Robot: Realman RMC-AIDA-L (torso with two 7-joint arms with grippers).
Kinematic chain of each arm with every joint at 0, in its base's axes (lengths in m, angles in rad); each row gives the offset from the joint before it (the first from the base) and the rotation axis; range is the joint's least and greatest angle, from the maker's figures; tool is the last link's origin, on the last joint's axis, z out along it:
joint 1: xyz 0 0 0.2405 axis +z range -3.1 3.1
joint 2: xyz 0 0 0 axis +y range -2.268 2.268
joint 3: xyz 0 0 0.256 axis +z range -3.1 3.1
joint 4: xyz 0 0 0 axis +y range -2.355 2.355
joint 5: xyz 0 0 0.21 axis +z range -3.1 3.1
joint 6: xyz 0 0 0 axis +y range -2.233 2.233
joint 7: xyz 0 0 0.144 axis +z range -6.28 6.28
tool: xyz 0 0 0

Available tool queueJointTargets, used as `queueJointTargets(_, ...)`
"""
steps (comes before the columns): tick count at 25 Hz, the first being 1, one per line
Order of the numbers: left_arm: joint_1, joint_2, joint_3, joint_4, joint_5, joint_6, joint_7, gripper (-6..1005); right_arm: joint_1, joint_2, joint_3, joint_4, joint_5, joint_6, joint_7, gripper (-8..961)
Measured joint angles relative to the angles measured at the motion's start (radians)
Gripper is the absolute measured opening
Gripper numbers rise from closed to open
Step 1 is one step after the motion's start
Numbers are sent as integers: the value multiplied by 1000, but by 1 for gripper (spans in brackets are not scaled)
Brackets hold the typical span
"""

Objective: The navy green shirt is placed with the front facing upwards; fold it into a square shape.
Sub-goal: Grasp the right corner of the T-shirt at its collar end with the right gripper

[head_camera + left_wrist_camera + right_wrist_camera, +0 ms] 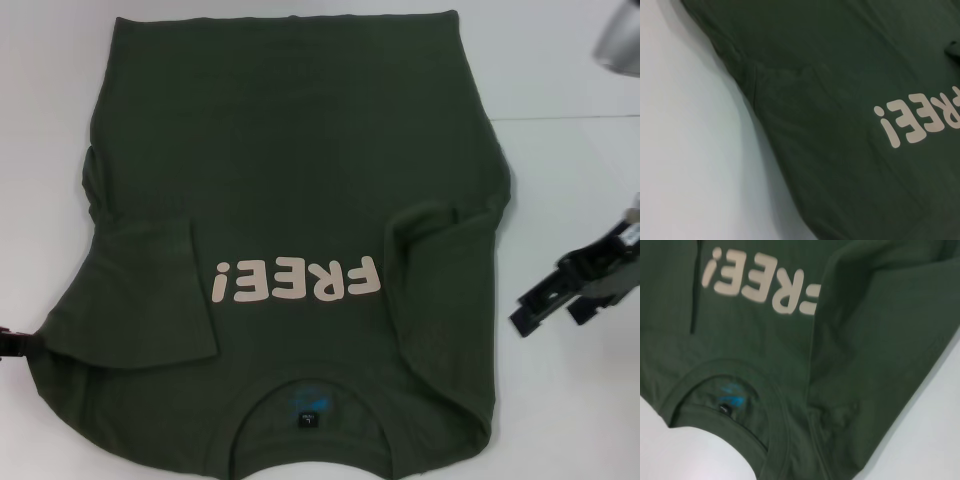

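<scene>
You are seeing the dark olive-green cotton T-shirt (pixel 290 190) lying front-up on the white counter (pixel 570 400), collar nearest the robot, long axis running away; the right pincer (pixel 545 305) is hovering alongside, fingers parted, empty; the left pincer (pixel 15 343) is sitting at the shirt's edge, its grip unclear.

Looks like a lab/test bench: bare white table (pixel 560 420) w/ only a shirt (pixel 290 170) laid out, robot gripper (pixel 545 300) on right.

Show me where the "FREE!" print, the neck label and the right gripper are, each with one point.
"FREE!" print (pixel 297 280), head view, middle letters.
neck label (pixel 308 417), head view, the dark tag inside the collar.
right gripper (pixel 548 309), head view, between the two fingertips.
</scene>
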Motion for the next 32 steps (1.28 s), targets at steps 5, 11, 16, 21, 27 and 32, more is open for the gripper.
queueJointTargets(5, 4, 1, -2, 0, -2, 3, 1, 24, 38, 40, -98, 27, -9, 30, 26, 902)
queueJointTargets(11, 8, -1, -3, -7, -2, 3, 2, 24, 33, 72, -252, 59, -12, 107, 41, 902)
queueJointTargets(16, 3, 2, -2, -26, -2, -4, 4, 24, 31, 79, -337, 103, -7, 162, 39, 901)
queueJointTargets(21, 1, 2, -1, -26, -2, -6, 4, 25, 35, 84, -397, 140, 1, 207, 37, 901)
queueJointTargets(27, 0, 2, -1, -26, -2, -7, 4, 25, 42, 85, -445, 158, 29, 236, 36, 900)
queueJointTargets(32, 0, 1, -2, -26, -2, -8, 4, 25, 42, 85, -487, 161, 46, 258, 41, 899)
